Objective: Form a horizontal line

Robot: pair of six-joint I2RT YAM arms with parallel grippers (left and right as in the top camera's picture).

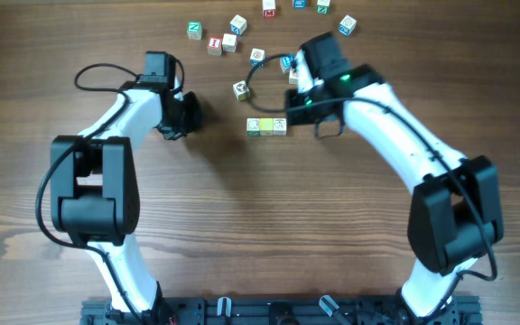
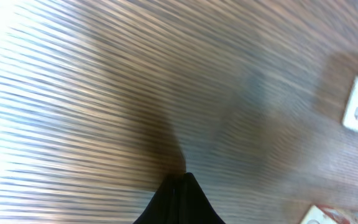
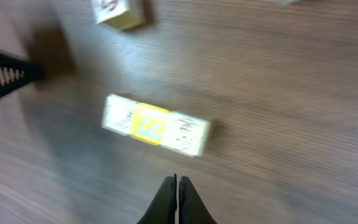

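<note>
The horizontal line (image 1: 267, 126) is three small letter cubes edge to edge on the wooden table: whitish with a green mark, pale yellow, white. It also shows in the right wrist view (image 3: 156, 126), slightly tilted. My right gripper (image 3: 178, 183) is shut and empty, a short way from the line; in the overhead view the right gripper (image 1: 298, 101) hovers just right of and behind the line. My left gripper (image 2: 183, 178) is shut and empty over bare wood; in the overhead view the left gripper (image 1: 188, 112) is well left of the line.
Several loose letter cubes lie scattered at the back: one near the line (image 1: 241, 89), one with a red mark (image 1: 215, 44), one with a green mark (image 1: 194, 31), others at the top right (image 1: 347, 24). A loose cube (image 3: 118, 10) shows beyond the line.
</note>
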